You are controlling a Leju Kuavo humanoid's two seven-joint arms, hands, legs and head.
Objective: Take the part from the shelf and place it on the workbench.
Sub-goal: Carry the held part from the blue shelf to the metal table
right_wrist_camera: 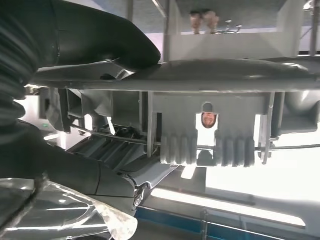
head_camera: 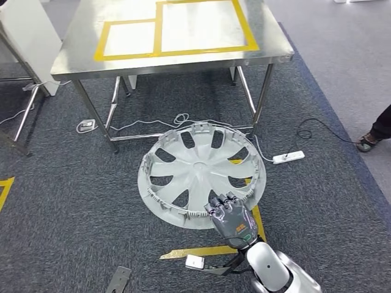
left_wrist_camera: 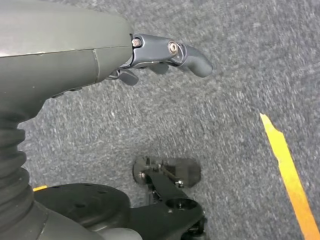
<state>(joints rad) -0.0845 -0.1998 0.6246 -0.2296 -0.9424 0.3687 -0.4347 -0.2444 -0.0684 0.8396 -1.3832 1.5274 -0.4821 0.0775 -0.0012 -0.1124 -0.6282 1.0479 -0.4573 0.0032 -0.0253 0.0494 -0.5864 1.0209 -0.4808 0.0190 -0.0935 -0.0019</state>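
The part is a large silver-grey wheel cover with curved spokes, held tilted above the carpet in front of the workbench. My right hand grips its near rim, fingers curled over the edge. In the right wrist view the hand clamps the rim, and the cover's ribbed underside stretches across. The steel workbench stands just beyond, its top marked with yellow tape rectangles. My left hand hangs at my side above the carpet with its fingers stretched out and nothing in them.
A white power strip and cables lie by the bench's right legs. A person's foot stands at the right edge. Yellow floor tape lies near me. A white panel leans far left.
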